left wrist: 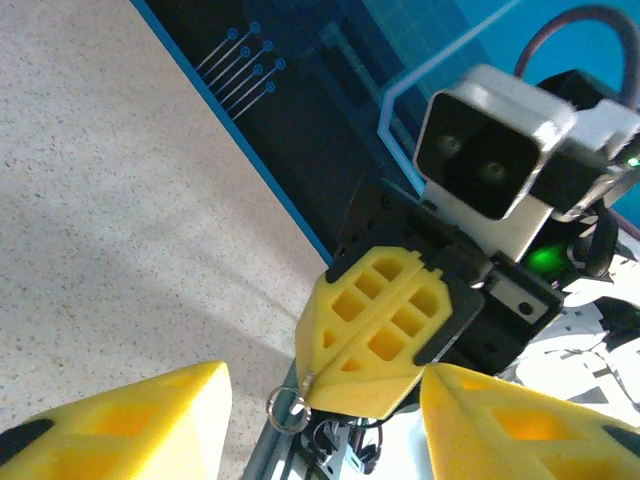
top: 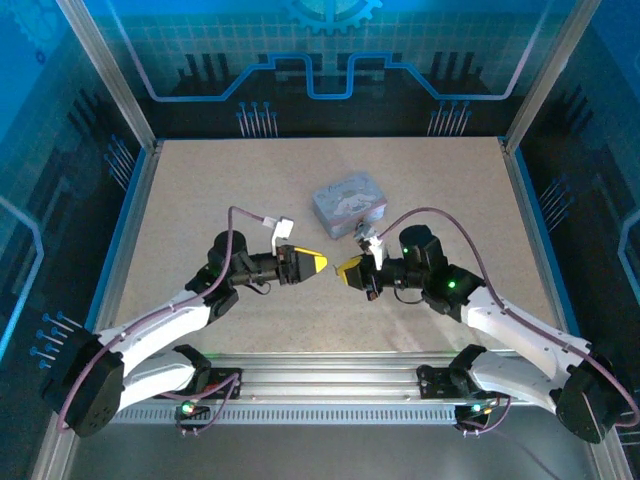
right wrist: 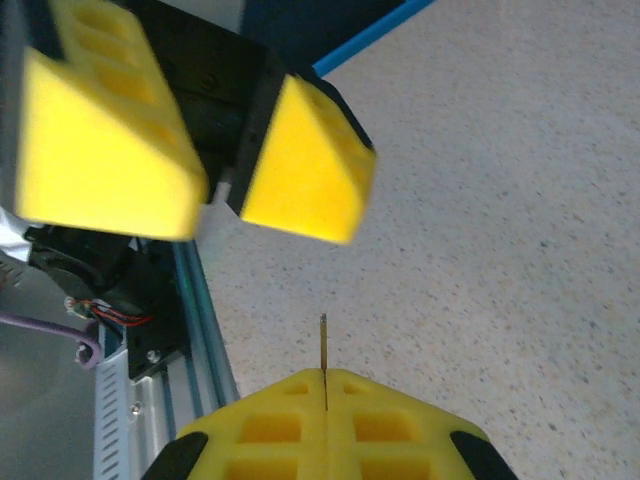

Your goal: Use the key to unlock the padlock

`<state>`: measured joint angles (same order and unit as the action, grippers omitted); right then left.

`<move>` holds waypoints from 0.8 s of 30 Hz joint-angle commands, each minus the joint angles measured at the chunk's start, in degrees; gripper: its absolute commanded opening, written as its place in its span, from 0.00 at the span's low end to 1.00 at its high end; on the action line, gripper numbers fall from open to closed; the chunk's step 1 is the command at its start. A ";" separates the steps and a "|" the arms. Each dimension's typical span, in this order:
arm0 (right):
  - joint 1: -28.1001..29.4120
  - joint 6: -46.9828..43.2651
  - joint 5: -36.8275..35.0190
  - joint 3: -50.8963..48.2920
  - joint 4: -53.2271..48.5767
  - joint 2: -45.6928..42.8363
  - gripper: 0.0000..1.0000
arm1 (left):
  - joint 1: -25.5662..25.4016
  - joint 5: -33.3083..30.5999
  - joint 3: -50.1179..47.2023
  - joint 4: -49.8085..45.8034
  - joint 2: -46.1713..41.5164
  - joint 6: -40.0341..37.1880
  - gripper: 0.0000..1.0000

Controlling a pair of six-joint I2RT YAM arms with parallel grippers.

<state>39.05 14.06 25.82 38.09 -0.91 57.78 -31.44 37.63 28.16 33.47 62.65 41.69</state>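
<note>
Firstly, surface: a pale, speckled beige table (top: pixel 200 180), flat and matte, edged in blue, with a ribbed metal rail (top: pixel 330 385) along the 6 o'clock side.
Room: silver frame posts (top: pixel 105 70) rise at the corners; the walls (top: pixel 330 50) glow with blue circuit-style lines.
Arms: two, white and black; left arm (top: pixel 150 325) rooted at 7 o'clock, right arm (top: pixel 520 325) at 5 o'clock, both reaching to the table's middle.
Left gripper (top: pixel 320 263): one, pointing to 3 o'clock, yellow fingers half open with nothing between them.
Right gripper (top: pixel 343 270): one, pointing to 9 o'clock, tip just beside the left one's, fingers pressed together on the key (right wrist: pixel 323 345).
Key: one, a thin metal blade poking out from the closed fingers; one small silvery ring (left wrist: pixel 287 410) hangs at the fingers' edge.
Tin box (top: pixel 349 200): one, grey-blue with a picture lid, at 12 o'clock from the grippers, near but apart.
</note>
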 commanded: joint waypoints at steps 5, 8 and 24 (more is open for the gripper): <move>1.60 0.87 2.52 1.70 4.16 0.74 0.00 | -1.84 1.92 2.69 3.11 1.78 -2.57 0.46; 1.87 1.18 2.65 2.08 4.24 1.28 0.00 | -2.06 1.92 2.84 3.12 2.03 -2.76 0.43; 2.23 3.60 2.13 2.39 6.31 2.17 0.00 | -2.72 1.58 3.40 1.99 2.55 -3.81 0.26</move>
<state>40.25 16.38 27.51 38.37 2.92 59.77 -33.71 38.41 29.78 34.96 64.88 39.88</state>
